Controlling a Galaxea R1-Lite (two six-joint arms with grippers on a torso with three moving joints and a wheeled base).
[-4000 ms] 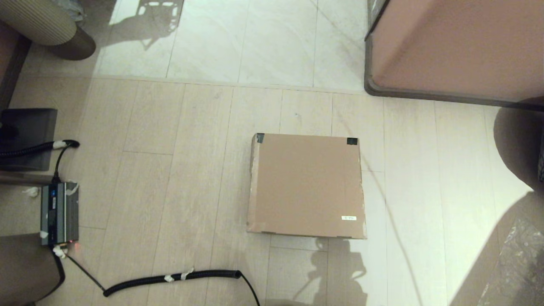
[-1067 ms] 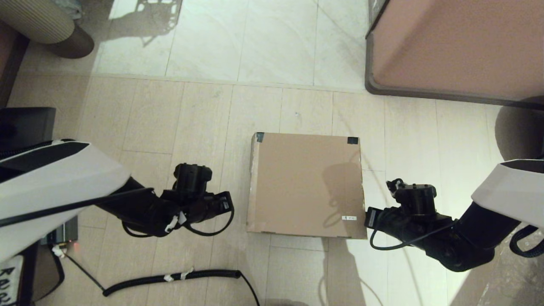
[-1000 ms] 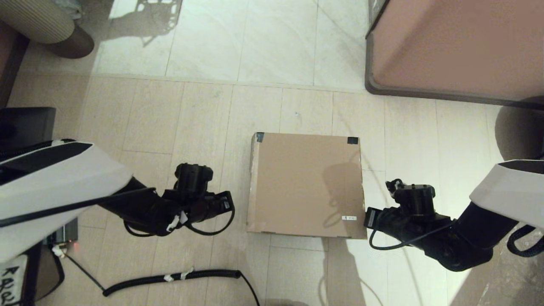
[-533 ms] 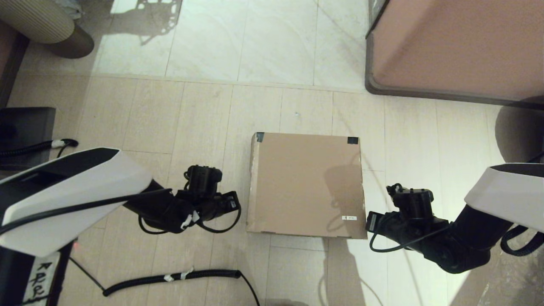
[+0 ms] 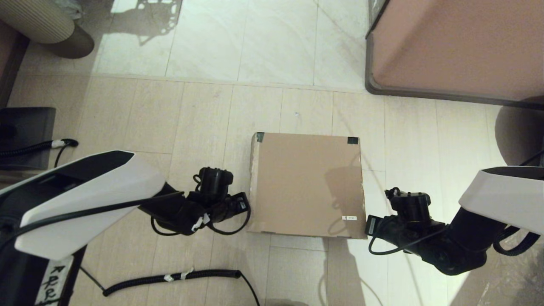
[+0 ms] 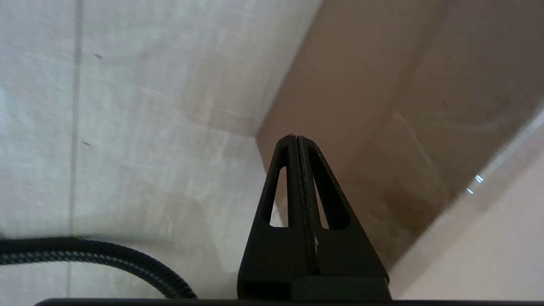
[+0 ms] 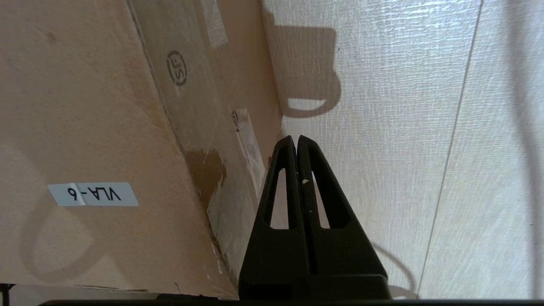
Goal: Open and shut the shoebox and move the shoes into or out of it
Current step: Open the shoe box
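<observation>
The shoebox [image 5: 306,185] sits on the floor with its flap lid down, dark tape on its two far corners and a small white label [image 5: 348,218] near its front right corner. The shoes are hidden. My left gripper [image 5: 244,204] is shut, low beside the box's left side near the front corner; in the left wrist view its tips [image 6: 295,138] point at the box's side wall [image 6: 382,106]. My right gripper [image 5: 369,225] is shut beside the front right corner, and in the right wrist view its tips [image 7: 296,139] lie next to the box's side [image 7: 204,127], apart from the label [image 7: 93,194].
A large pinkish-brown cabinet [image 5: 459,46] stands at the far right. A coiled black cable [image 5: 170,278] runs across the floor in front of the box at the left. A dark block [image 5: 25,127] lies at the left edge and a ribbed round base [image 5: 42,25] at the far left.
Both arms came into view beside the box. In the last second the left gripper moved right, close to the box's left side; the right gripper shifted only slightly. The lid stays down.
</observation>
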